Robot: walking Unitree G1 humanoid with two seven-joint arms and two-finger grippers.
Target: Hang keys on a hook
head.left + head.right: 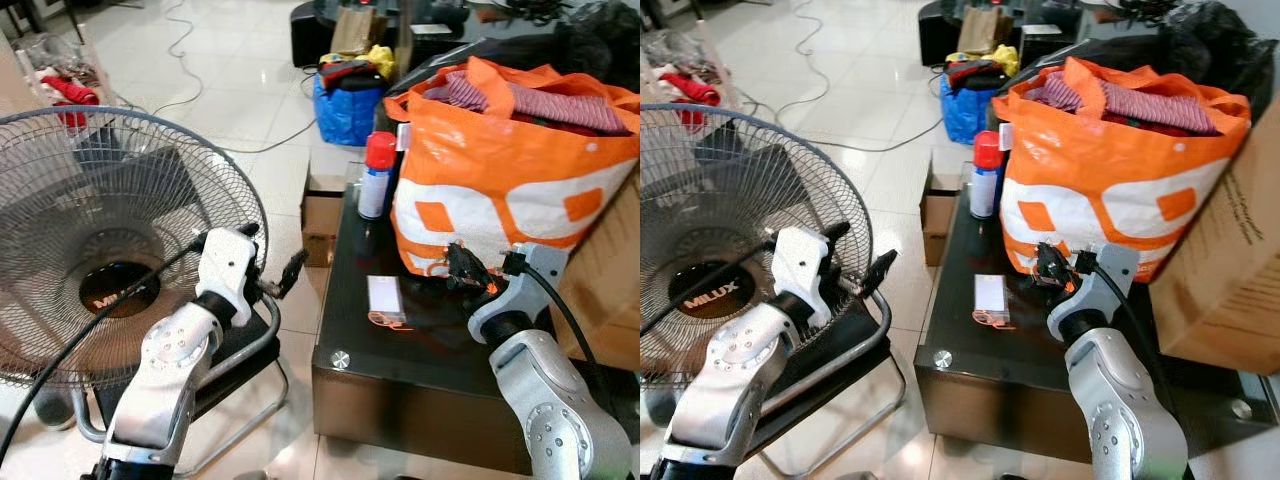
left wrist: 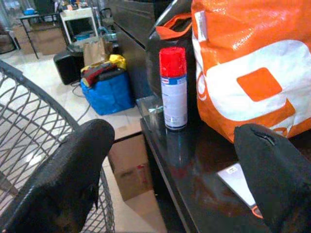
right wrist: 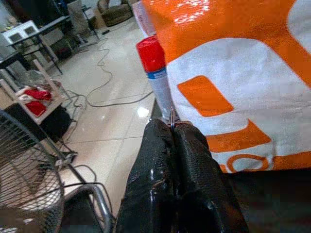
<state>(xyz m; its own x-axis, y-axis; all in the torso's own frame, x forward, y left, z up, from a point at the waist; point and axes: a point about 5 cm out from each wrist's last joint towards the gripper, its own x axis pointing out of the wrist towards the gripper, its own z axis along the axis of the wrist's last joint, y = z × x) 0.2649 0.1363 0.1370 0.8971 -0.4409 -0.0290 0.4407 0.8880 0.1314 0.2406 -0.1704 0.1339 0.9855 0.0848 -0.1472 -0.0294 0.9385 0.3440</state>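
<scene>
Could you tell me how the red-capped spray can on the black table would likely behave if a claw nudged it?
The can is tall, narrow and upright, so a push near its cap would probably tip it. Being round, it would likely roll on the glossy table. The orange bag close beside it might stop a fall that way.

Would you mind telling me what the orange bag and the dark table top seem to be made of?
The orange bag looks like woven plastic with a glossy coat: it crinkles and shines under the light. The table top appears to be dark glass or lacquered board, since it mirrors the spray can; a round metal fitting sits at its corner.
</scene>
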